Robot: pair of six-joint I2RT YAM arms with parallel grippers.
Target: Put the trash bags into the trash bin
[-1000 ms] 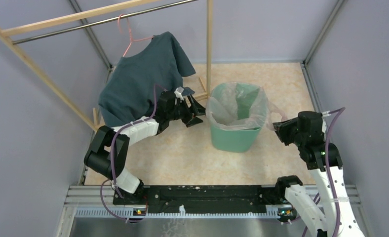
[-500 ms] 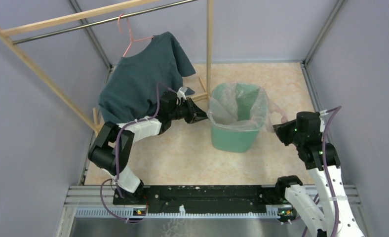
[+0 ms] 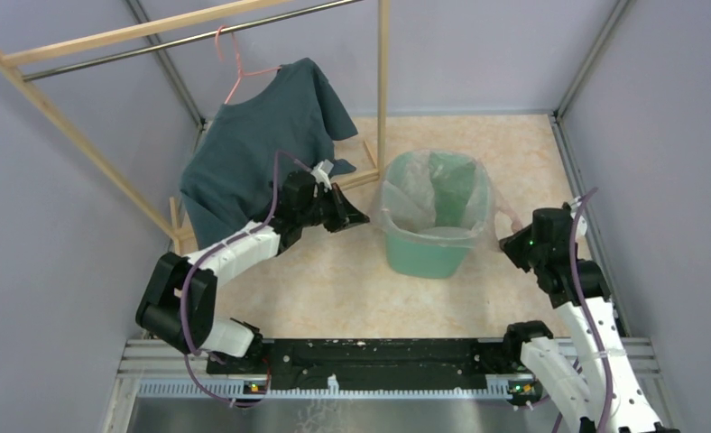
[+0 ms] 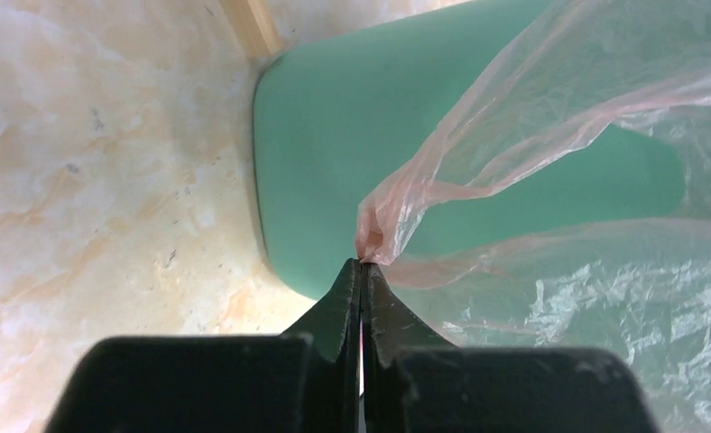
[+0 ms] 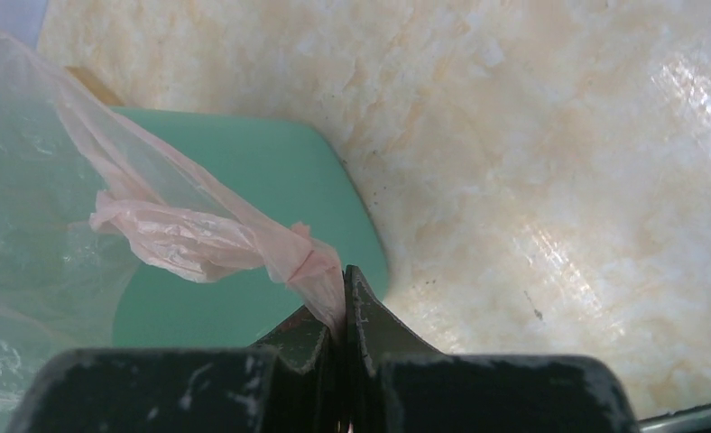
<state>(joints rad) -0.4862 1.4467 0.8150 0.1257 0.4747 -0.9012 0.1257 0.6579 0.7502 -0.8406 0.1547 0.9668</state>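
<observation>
The mint-green trash bin stands upright mid-floor with the pale-pink trash bag draped inside it and over its rim. My left gripper is just left of the bin, shut on a pinched corner of the bag. The left wrist view shows its tips clamped on the film, with the bin's wall behind. My right gripper sits right of the bin, shut on the bag's opposite edge. In the right wrist view its tips hold a bunched pink strip above the bin.
A dark teal shirt hangs on a pink hanger from a wooden rack at the back left. One rack post stands right behind the bin. Grey walls enclose the marbled floor.
The left gripper went from open to shut on the bag's left edge and drew back slightly to the left. The right gripper finished shutting and shifted a little toward the near side.
</observation>
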